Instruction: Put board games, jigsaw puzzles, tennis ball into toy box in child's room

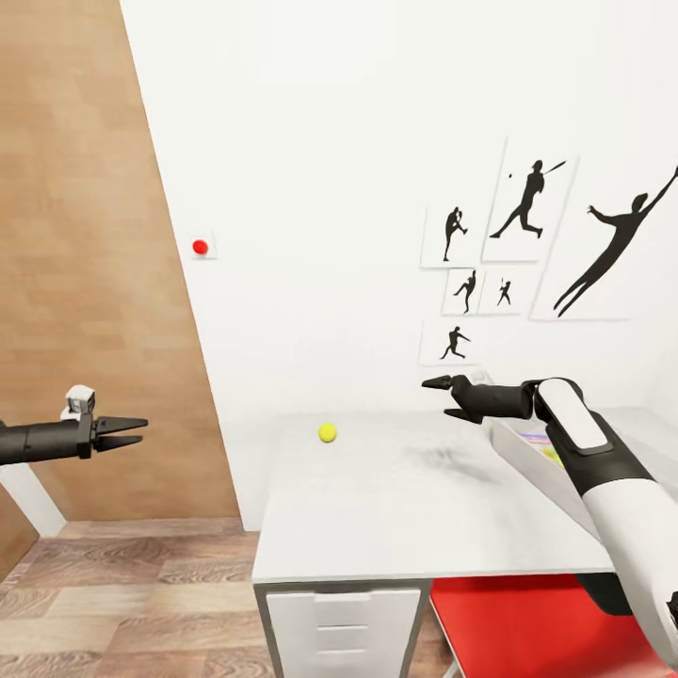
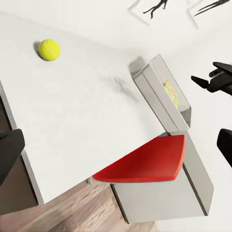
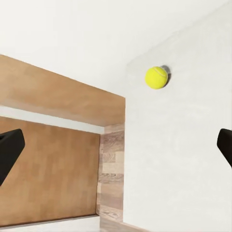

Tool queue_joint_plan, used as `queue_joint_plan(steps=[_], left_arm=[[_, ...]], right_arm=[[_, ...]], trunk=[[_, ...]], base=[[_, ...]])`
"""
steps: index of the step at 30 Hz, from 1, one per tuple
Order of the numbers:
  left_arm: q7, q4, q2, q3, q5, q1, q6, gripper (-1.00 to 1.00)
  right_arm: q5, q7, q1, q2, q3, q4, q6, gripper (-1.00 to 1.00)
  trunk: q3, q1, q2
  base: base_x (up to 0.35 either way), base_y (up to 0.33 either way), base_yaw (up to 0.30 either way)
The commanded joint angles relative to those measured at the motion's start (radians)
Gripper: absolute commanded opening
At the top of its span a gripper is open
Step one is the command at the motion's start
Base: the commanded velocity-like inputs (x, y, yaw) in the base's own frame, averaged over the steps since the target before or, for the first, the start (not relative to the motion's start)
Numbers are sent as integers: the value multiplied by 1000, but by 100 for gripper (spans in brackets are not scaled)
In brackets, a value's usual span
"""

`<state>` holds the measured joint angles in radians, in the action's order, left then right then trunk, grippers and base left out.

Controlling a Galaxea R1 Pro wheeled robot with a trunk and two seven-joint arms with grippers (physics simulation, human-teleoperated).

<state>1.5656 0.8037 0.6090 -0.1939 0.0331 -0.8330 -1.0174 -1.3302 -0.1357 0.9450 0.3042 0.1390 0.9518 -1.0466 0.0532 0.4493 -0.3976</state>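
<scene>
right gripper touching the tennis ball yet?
Apart. In the head view the right gripper hangs open above the table, with bare tabletop between it and the tennis ball.

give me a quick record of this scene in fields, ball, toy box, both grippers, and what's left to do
ball: tennis ball lies alone on the grey table, near the wall
toy box: bin at the table's right end, colourful flat items inside
right gripper: open, empty, above the table between ball and bin
left gripper: empty, off the table's left side over the floor, jaws wide open
chair: red seat under the table
remaining: ball not yet in the bin
</scene>
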Motion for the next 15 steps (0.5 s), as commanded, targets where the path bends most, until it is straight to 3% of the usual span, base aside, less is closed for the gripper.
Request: queue_joint_plan(steps=[1, 6, 8, 15], left_arm=[[-1, -6, -6, -6, 9, 5, -5, 100], [-29, -34, -34, 0, 8, 33, 23, 100], [-25, -34, -44, 1, 7, 45, 34, 100], [5, -18, -40, -2, 8, 79, 27, 100]], right_arm=[[-16, -16, -5, -5, -3, 7, -1, 100], [-47, -44, -21, -33, -7, 35, 17, 100], [-42, -51, -10, -45, 4, 28, 22, 100], [-6, -12, 5, -84, 21, -11, 29, 100]], trunk=[[2, 1, -2], [2, 1, -2], [2, 1, -2], [2, 1, -2]], base=[[0, 0, 0], [0, 0, 0], [0, 0, 0], [0, 22, 0]])
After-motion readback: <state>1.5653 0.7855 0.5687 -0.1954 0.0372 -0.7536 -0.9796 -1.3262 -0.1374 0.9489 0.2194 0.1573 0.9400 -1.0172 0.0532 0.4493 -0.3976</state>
